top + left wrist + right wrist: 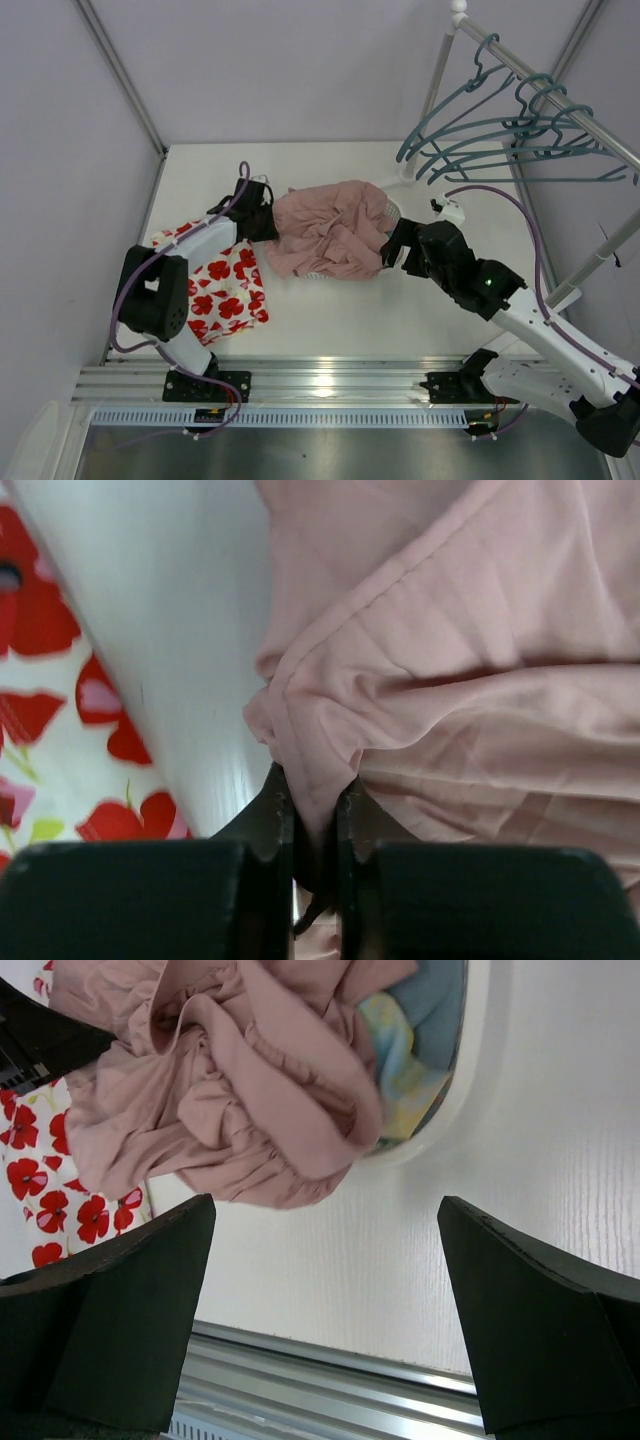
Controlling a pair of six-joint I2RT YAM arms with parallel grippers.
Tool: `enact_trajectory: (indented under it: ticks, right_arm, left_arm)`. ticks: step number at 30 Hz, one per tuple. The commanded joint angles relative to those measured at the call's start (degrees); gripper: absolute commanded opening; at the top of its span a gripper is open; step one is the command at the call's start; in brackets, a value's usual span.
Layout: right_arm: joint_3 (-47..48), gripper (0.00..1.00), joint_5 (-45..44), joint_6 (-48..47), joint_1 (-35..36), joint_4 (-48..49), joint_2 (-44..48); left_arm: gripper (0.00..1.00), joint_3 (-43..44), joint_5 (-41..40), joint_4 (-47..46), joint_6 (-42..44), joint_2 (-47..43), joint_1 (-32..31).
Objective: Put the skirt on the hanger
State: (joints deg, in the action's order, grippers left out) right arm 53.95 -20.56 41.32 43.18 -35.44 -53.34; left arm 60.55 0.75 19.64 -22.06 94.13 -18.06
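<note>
- left gripper: pinching pink garment at its left edge.
- right gripper: spread wide, empty, at its right.
- skirt: flat, just left of it; hanger far right.
- handling: lift pink garment clear without dragging skirt.

No text, label, brand, number or sign could be read in any of the three views.
</note>
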Motion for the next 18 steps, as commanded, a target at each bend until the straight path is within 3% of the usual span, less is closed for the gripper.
enact_trajectory:
  ticks: [1,5,18]
  right_arm:
    - [0.5,0.99,-1.0,-1.1,-1.2,1.7,-1.5]
    - [0.8,0.99,-1.0,-1.4,-1.9,1.8,-2.9]
    - [0.5,0.99,-2.3,-2.0,-4.5,2.6,-3.7]
  left_arm:
    - [0.0,3.9,-2.5,-3.6,-0.4,2.6,-0.6]
    - [0.0,8.9,-8.4,-4.1,-2.0,4.7,0.5]
    - [0.0,17.7,-10.9,-4.1,-0.3,11.7,12.4]
